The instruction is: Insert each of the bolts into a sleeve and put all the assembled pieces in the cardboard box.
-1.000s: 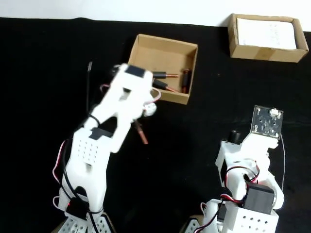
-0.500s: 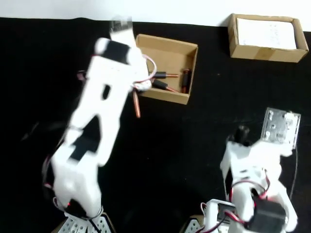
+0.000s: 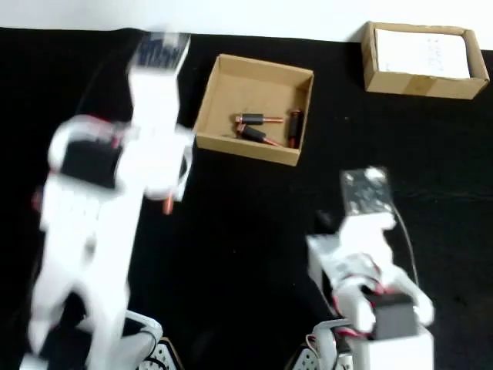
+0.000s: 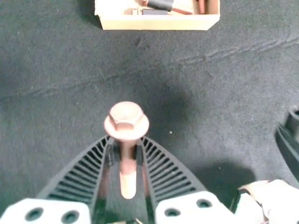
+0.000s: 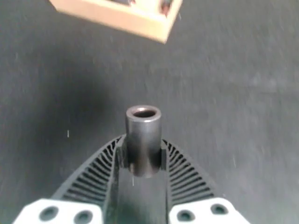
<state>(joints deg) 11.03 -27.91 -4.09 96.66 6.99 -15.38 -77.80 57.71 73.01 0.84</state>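
Observation:
A copper-coloured bolt (image 4: pixel 126 123) with a hex head sticks out between the fingers of my left gripper (image 4: pixel 125 156), which is shut on its shaft. From above, that bolt (image 3: pixel 168 203) hangs under the left arm, left of the cardboard box (image 3: pixel 248 147). My right gripper (image 5: pixel 143 154) is shut on a dark sleeve (image 5: pixel 143 137) whose open end points outward. In the high view the sleeve (image 3: pixel 323 222) is at the right arm's tip, near the table's front right. Three assembled pieces (image 3: pixel 258 120) lie inside the box.
A second cardboard box (image 3: pixel 422 82) holding white paper stands at the far right corner. Black cloth (image 3: pixel 254 247) covers the table between the two arms. The cardboard box edge (image 4: pixel 156 22) lies ahead of the left gripper, and a corner of the box (image 5: pixel 140 25) lies beyond the right gripper.
The left arm has risen well up from the table, carrying the bolt. The right arm has shifted left with the sleeve.

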